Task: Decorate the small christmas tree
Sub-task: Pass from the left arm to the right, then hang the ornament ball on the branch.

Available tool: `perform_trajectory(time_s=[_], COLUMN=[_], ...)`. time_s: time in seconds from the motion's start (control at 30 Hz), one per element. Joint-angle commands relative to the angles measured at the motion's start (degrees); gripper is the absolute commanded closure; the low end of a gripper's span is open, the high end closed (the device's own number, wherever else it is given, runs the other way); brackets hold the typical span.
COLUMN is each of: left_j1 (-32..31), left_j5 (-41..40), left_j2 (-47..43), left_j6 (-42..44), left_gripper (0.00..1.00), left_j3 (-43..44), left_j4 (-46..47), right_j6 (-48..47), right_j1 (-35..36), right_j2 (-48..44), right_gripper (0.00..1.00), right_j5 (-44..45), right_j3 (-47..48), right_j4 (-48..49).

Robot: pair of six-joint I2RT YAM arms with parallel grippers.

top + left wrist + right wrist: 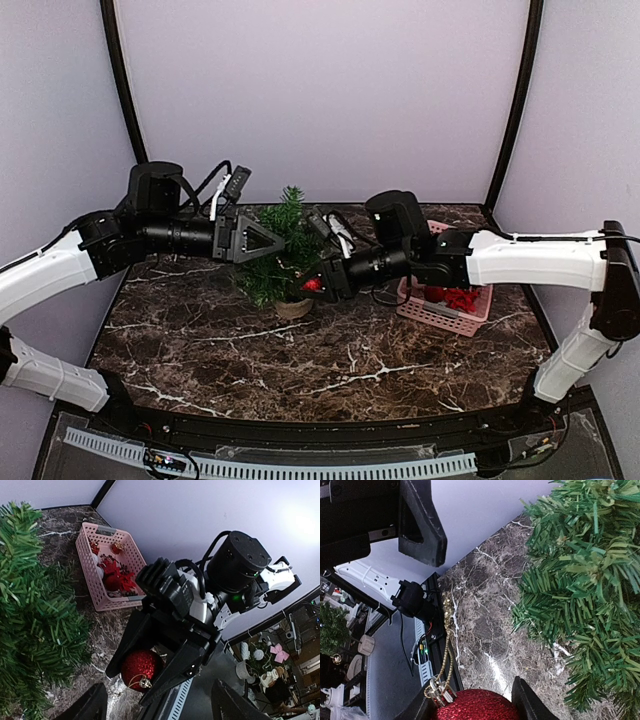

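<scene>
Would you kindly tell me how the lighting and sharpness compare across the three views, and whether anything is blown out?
Top external: soft, even light, the small christmas tree dark with little detail. Left wrist: the red glitter ball is crisp, but the wall blows out at upper right. Right wrist: the tree's needles are sharp; the far-left background is dim and soft.

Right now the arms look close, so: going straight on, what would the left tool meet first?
Probably the right tool and the red ball it grips, dead ahead in the left wrist view; the tree sits off to the side. Depth is unclear.
</scene>
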Motion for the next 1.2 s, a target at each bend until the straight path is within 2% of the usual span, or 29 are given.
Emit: perform_trajectory(time_s=[0.0,0.3,0.37,0.4,0.53,0.6,0.77,0.87,1.07,1.17], left_j1=[0.34,0.34,0.35,0.34,0.34,0.34,0.37,0.39,0.44,0.62], left_j5=[8.03,14.62,16.01,16.82,17.45,17.22,16.62,16.51,15.93,15.61], left_j2=[0.18,1.44,1.52,1.5,1.25,1.07,0.81,0.52,0.6,0.46], left_j6=[-0.82,-4.35,-5.75,-6.0,-6.84,-6.85,-7.5,-8.18,-8.44,-8.88], left_gripper=[0.26,0.25,0.31,0.4,0.64,0.71,0.79,0.81,0.74,0.77], left_j3=[1.74,0.04,-0.54,-0.79,-1.59,-1.93,-2.66,-3.16,-3.45,-3.62], left_j4=[-5.37,-4.59,-3.32,-2.83,-1.82,-1.95,-0.82,0.71,1.59,2.28], right_j6=[-4.85,-6.7,-6.94,-7.1,-7.52,-7.65,-7.77,-8.01,-8.01,-8.05], right_j1=[0.07,1.13,1.36,1.46,1.71,1.8,2.21,2.43,2.68,2.82], right_j2=[-2.88,-3.51,-3.39,-3.23,-2.95,-2.85,-2.64,-2.46,-2.19,-2.04], right_gripper=[0.61,0.61,0.61,0.61,0.61,0.61,0.61,0.61,0.61,0.61], right_j5=[-4.38,-5.84,-5.89,-5.89,-5.89,-5.97,-6.41,-6.67,-6.85,-6.98], right_j3=[3.0,4.92,5.36,5.55,6.26,6.4,6.81,6.92,6.94,7.19], right_j4=[-5.5,-6.15,-6.16,-6.24,-6.76,-7.01,-7.41,-7.85,-8.06,-8.32])
